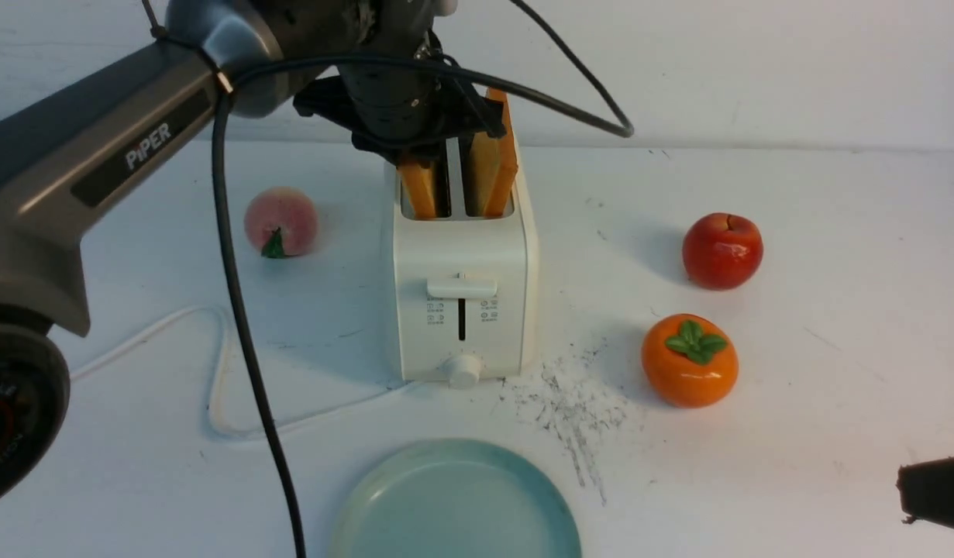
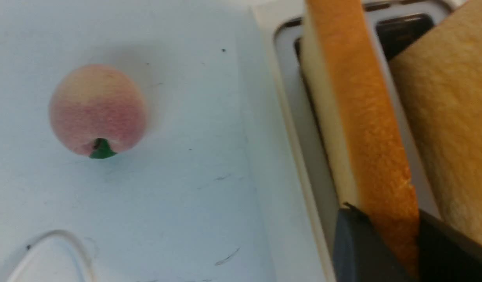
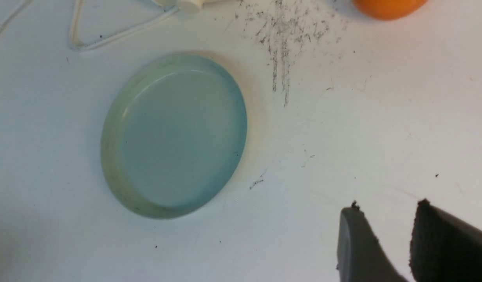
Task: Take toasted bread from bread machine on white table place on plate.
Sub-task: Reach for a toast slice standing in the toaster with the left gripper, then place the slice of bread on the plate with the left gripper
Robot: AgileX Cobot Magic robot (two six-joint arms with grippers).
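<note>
Left wrist view, toasted bread [image 2: 366, 117], orange-brown crust, pale face

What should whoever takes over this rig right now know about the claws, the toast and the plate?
Left claw: closed on the left-slot slice, which sits in the bread machine.
Right claw: open, holding nothing, over the white table near the plate.
Right-slot slice: in its slot, leaning.
Done: the grasp only; the plate has no bread on it.
Left: lift both slices out and set them on the plate.
</note>
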